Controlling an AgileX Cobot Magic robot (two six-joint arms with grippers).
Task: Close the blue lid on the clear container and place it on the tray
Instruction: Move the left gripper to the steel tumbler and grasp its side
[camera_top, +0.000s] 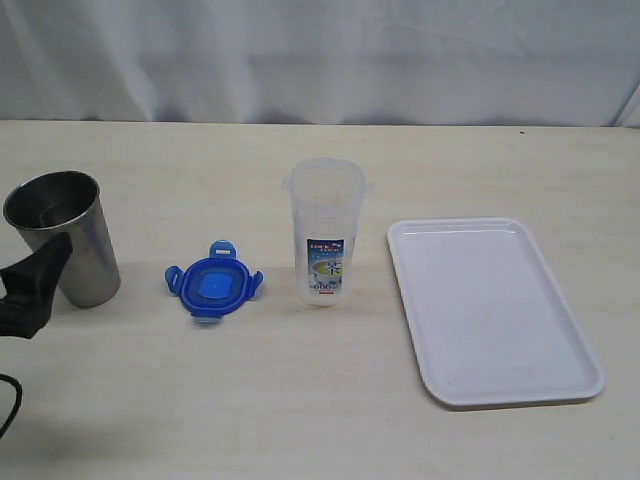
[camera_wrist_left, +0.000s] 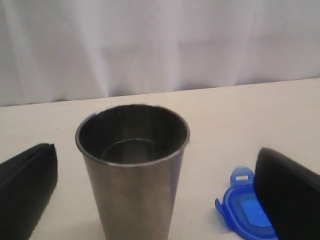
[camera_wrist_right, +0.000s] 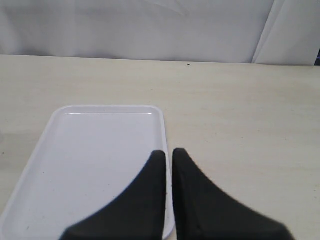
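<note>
The blue lid (camera_top: 214, 285) lies flat on the table, its flaps spread out. Just right of it the clear container (camera_top: 325, 235) stands upright and uncovered. The white tray (camera_top: 490, 310) lies to the right with nothing on it. My left gripper (camera_wrist_left: 156, 150) is wide open at the far left, its fingers apart on either side of a steel cup. The lid (camera_wrist_left: 245, 210) peeks from behind one finger. Only one black finger (camera_top: 45, 268) of it shows in the exterior view. My right gripper (camera_wrist_right: 169, 152) is shut on nothing, short of the tray (camera_wrist_right: 95, 160).
A grey steel cup (camera_top: 62, 235) stands upright at the left, directly in front of the left gripper, and fills the middle of the left wrist view (camera_wrist_left: 132, 170). A white curtain (camera_top: 320, 60) backs the table's far edge.
</note>
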